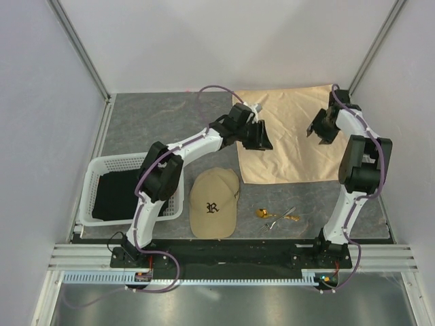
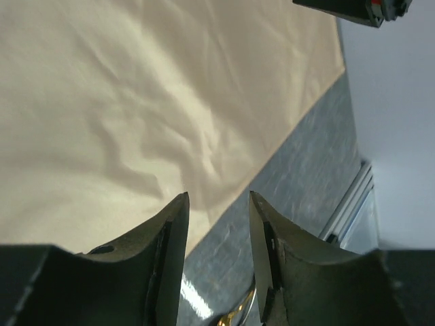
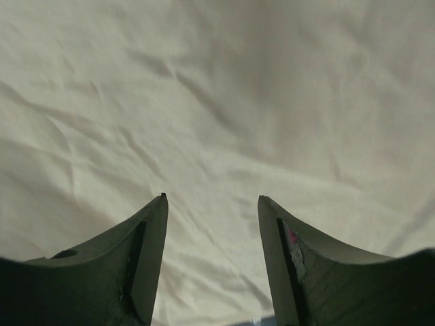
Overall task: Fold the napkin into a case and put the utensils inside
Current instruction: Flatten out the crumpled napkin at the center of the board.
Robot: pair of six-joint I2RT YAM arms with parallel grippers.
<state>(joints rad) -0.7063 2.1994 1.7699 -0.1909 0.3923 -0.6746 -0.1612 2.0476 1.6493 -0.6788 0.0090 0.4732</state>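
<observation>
Nearest the viewer runs the black mounting rail (image 1: 224,252) carrying both arm bases, well to the near side of the napkin (image 1: 292,146). That peach-orange cloth lies spread open and unfolded on the grey table (image 1: 163,122), lightly creased, its far edge against the back wall.

Left gripper (image 1: 262,139): poised over the napkin's left edge. In the left wrist view its jaws (image 2: 217,197) stand moderately apart with nothing between them, the napkin (image 2: 136,102) and its border with the bare table (image 2: 299,176) showing beyond the tips. The tips do not touch the cloth.

Right gripper (image 1: 318,132): poised over the napkin's right edge. In the right wrist view its jaws (image 3: 212,197) stand wider apart, also empty, with wrinkled napkin (image 3: 217,102) filling the field behind them.

Utensils (image 1: 277,216): a small cluster on the table just off the napkin's near edge, apart from the cloth; the gold spoon (image 1: 262,213) is the piece on the left, and the silvery pieces lie crossed beside it.

Tan cap (image 1: 214,204): off the napkin's near-left corner, crown up.

White basket (image 1: 92,183): well to the left of the napkin, beyond the cap, holding a black cloth (image 1: 119,193).
</observation>
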